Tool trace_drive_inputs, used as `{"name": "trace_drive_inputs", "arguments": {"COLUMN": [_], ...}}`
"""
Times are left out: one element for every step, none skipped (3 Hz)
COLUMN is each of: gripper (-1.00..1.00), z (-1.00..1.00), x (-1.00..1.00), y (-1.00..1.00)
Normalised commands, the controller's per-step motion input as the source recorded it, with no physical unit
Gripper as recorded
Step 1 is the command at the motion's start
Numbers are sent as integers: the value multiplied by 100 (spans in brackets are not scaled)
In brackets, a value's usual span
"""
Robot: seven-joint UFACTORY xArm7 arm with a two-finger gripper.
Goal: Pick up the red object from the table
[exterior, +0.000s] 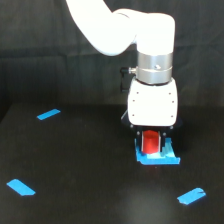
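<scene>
The red object [150, 142] is a short upright red-orange cylinder standing on the blue square patch [157, 158], right of the middle of the black table [85, 165]. My gripper [151, 142] has come straight down over it from the white wrist body [152, 102]. Its dark fingers [161, 141] press against the cylinder's two sides, and no gap shows between them and it. The cylinder's top is hidden under the gripper body. Its base looks level with the patch; I cannot tell whether it is lifted.
Three blue tape strips lie on the table: one at the far left [48, 114], one at the near left [21, 187], one at the near right [191, 196]. A dark cloth backdrop [40, 60] hangs behind the table.
</scene>
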Motion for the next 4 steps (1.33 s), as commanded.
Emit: {"name": "trace_drive_inputs", "arguments": {"gripper": [-93,-99,-100,-99], "z": [98,99,91,100], "x": [-33,-27,-19,-10], "y": [-35,-29,-21,-6]}}
